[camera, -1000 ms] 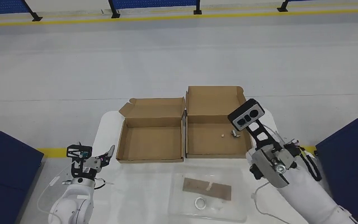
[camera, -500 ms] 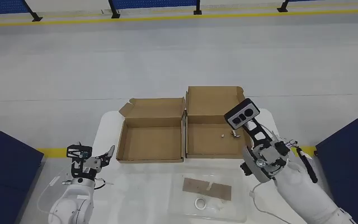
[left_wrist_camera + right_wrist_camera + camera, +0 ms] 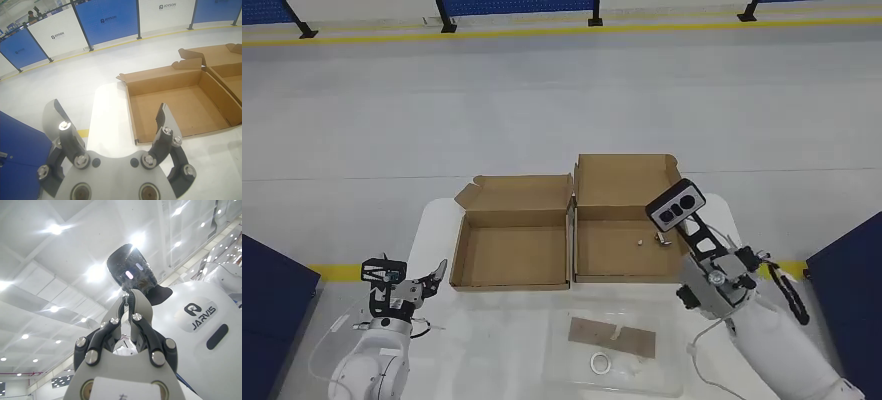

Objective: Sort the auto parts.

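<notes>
1. Okay, top view: two open cartons sit side by side at the far side of the table (image 3: 492, 320). The left carton (image 3: 512, 250) is bare inside. The right carton (image 3: 617, 255) already has two small parts (image 3: 652, 240) by its right wall, so it looks like the bin in use. The clear tray (image 3: 662, 375) at the near edge holds a white ring (image 3: 599, 362) and a brown card strip (image 3: 612, 338); it reads as the supply that is yet to be sorted. The left gripper (image 3: 432, 272) is parked off the left carton's near corner. The right arm (image 3: 762, 330) is folded up to the right of the tray and right carton.

2. Left wrist view: the left gripper (image 3: 109, 106) has its jaws wide apart with nothing between them. It points across the table (image 3: 105, 98) past the left side of the left carton (image 3: 162, 83), probably on standby and well out of the other arm's way.

3. Right wrist view: the right gripper (image 3: 130, 294) points up toward the ceiling lights (image 3: 54, 229). Its jaws are drawn almost together, pinching a small silvery part (image 3: 125, 301) near the tips. I'd guess it's turned up for a look before choosing a carton.
</notes>
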